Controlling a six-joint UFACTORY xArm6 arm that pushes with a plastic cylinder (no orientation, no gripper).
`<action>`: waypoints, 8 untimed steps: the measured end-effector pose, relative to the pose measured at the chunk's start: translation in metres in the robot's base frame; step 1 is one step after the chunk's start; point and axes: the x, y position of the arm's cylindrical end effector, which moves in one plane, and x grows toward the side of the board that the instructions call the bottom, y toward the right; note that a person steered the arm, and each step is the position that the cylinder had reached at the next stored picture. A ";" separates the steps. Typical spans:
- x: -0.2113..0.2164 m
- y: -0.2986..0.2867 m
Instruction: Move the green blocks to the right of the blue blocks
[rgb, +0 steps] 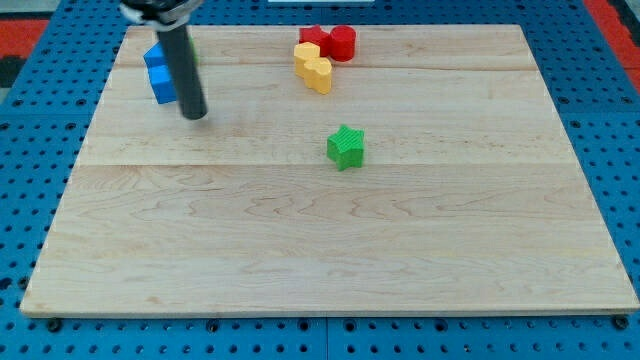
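the rod, with no jaws to open or close, rests its tip (194, 115) just right of the blue blocks (159, 72). the green star block (346, 147) lies well to its right; another green block seems hidden behind the rod. risk: sweeping leftward would scatter the blues.

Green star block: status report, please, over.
My tip down beside blue blocks, their right. Green star mid-board, already right of blue. A second green block is mostly hidden behind the rod. Path clear.

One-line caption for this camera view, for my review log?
My tip rests just right of the blue blocks at upper left; green star sits mid-board, red blocks and yellow blocks near the top.
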 end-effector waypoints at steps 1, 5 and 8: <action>-0.043 -0.024; 0.030 0.272; 0.046 0.146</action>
